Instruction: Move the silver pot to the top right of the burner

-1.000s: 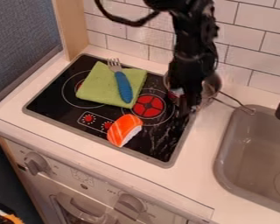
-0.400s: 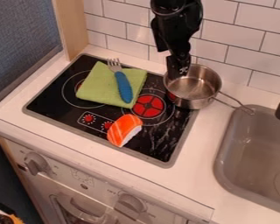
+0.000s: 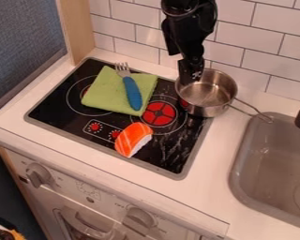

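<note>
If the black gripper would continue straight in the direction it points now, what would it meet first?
Most likely the silver pot: the gripper points down at its side nearest the green cloth. Whether it would meet rim or inside, I cannot tell; depth is unclear.

The fork (image 3: 132,93) lies on the cloth (image 3: 101,97), behind the sushi (image 3: 132,139) and left of the pot (image 3: 206,110).

The arm (image 3: 189,28) is black, with faint grey sheen along its edges. Its part farthest from the silver pot (image 3: 209,110) is broad and bulky, with rounded outlines. Closer to the pot, it tapers into a narrower, blocky section. Nearest the pot, the gripper (image 3: 191,80) is black and squarish, with a small, whitish, jagged marking (image 3: 197,74).
</note>
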